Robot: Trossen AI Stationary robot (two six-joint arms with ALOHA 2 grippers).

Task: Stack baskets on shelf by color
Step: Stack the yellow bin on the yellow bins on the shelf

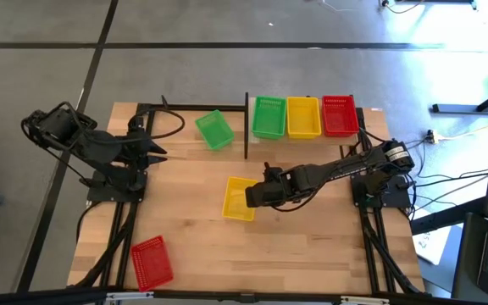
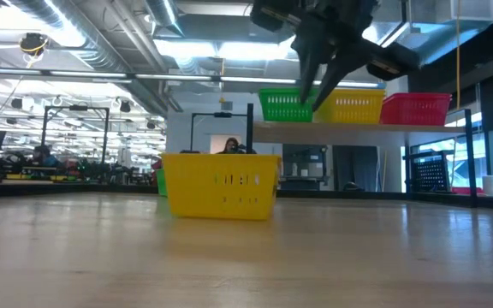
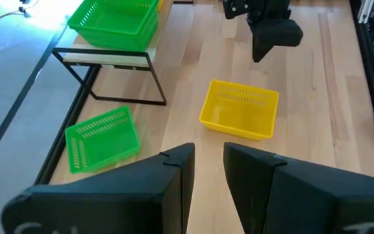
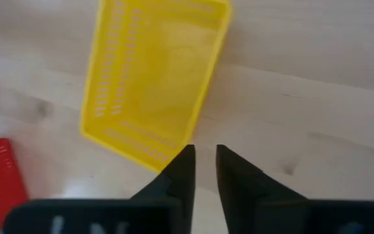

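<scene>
A yellow basket (image 1: 239,199) (image 4: 154,84) stands upright on its bottom in the middle of the table. My right gripper (image 1: 255,196) (image 4: 204,162) hangs just off the basket's right side, pointing steeply down and above rim height in the low view (image 2: 315,94). It is open a little, with nothing between the fingers. On the shelf (image 1: 307,138) stand a green basket (image 1: 268,117), a yellow basket (image 1: 303,117) and a red basket (image 1: 339,115) in a row. My left gripper (image 1: 161,153) (image 3: 208,162) waits open at the table's left, raised.
A loose green basket (image 1: 213,130) (image 3: 101,138) sits on the table left of the shelf's dark upright post (image 1: 246,127). A red basket (image 1: 152,261) lies near the front left corner. Bare tabletop stretches between the yellow basket and the near edge.
</scene>
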